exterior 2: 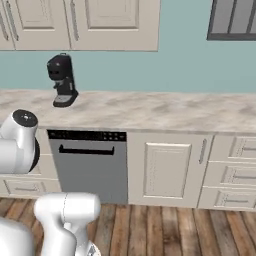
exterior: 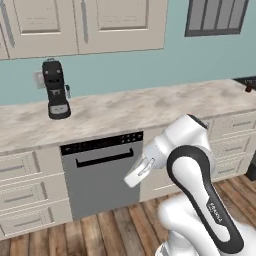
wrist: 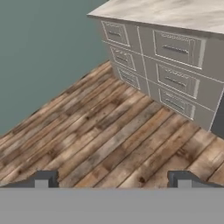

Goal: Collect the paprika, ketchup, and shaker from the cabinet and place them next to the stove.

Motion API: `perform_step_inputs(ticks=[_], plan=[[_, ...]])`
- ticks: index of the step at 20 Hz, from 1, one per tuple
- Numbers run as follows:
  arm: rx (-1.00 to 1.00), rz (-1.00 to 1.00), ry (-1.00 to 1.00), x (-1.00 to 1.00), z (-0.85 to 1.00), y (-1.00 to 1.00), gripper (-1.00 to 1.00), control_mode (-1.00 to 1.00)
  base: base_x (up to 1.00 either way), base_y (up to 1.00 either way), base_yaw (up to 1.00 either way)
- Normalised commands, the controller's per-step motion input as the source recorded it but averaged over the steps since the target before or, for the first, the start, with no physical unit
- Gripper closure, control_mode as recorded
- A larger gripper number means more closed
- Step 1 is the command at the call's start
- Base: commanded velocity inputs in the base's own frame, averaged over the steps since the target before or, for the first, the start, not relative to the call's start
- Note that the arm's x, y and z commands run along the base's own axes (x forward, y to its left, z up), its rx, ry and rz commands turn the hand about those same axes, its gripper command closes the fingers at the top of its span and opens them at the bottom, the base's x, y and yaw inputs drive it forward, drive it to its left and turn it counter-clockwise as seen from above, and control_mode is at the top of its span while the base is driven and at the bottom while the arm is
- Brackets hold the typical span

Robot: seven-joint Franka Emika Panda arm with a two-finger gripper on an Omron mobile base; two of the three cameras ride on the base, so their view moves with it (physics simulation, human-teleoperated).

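1. Gripper (wrist: 112, 180): seen in the hand view, two dark fingertips stand far apart at the bottom edge with bare wooden floor (wrist: 100, 140) between them. Jaws spread wide, nothing held.
2. Hand points down and outward at the floor and a bank of grey-beige drawers (wrist: 170, 76) under the counter (exterior: 125, 112). It is not aimed at anything the task names.
3. Cabinet (exterior: 85, 25): cream wall cabinet hangs above the counter, high in both base views. Doors look shut, so the paprika, ketchup and shaker cannot be seen; I judge them to be behind those doors.
4. Key relation: the arm sits folded low, in front of the dishwasher (exterior: 100, 170), well below the cabinet. The cabinet lies up and forward from the hand, somewhat to the robot's left. The door handles run vertically, so a grasp would want the fingers closing across that upright line.
5. Stove (exterior: 246, 81): only a dark corner shows at the far right of the counter in the left base view, well apart from the cabinet.
6. Coffee machine (exterior: 56, 90) stands on the counter just below the cabinet; a possible obstacle when reaching up.
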Motion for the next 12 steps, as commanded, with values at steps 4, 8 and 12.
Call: perform_step_inputs(ticks=[4, 8, 12], plan=[[0.0, 0.0, 0.0, 0.0, 0.0, 0.0, -1.0, 1.0, 0.18, 1.0, 0.14], [0.0, 0.0, 0.0, 0.0, 0.0, 0.0, -1.0, 1.0, 0.39, 1.0, 0.1], [0.0, 0.0, 0.0, 0.0, 0.0, 0.0, -1.0, 1.0, 0.54, 1.0, 0.08]])
